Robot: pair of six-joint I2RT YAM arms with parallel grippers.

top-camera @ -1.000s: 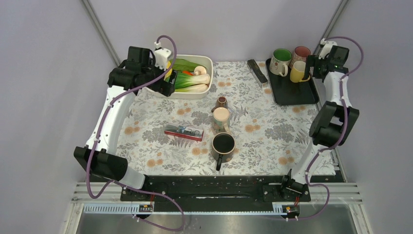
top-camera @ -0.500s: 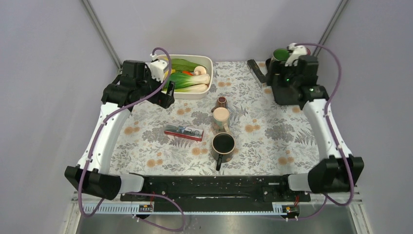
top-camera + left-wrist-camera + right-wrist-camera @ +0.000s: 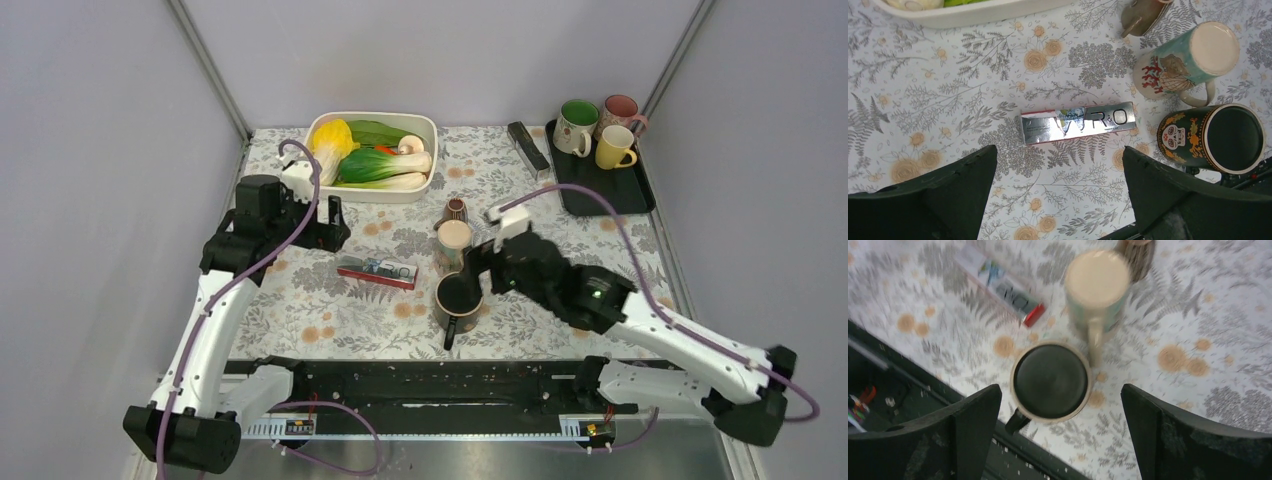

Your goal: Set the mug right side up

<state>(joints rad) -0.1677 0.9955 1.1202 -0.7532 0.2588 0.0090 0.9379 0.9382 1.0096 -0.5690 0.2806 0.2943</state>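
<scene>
I work in a lab test cell: plain grey panels (image 3: 90, 150) enclose my cloth-covered tabletop (image 3: 300, 300), metal struts (image 3: 205, 65) run at the upper corners, and a black rail (image 3: 440, 380) crosses the bottom.

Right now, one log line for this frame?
teal mug base up, untouched | right jaws open above dark mug | left jaws open, aimed at toothpaste box | nothing held

left tool (image 3: 334, 221) spread wide, right tool (image 3: 1060, 390) spread wide, both empty

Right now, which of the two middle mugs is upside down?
The teal mug: its flat cream base faces up; the dark skull mug shows its open mouth.
</scene>
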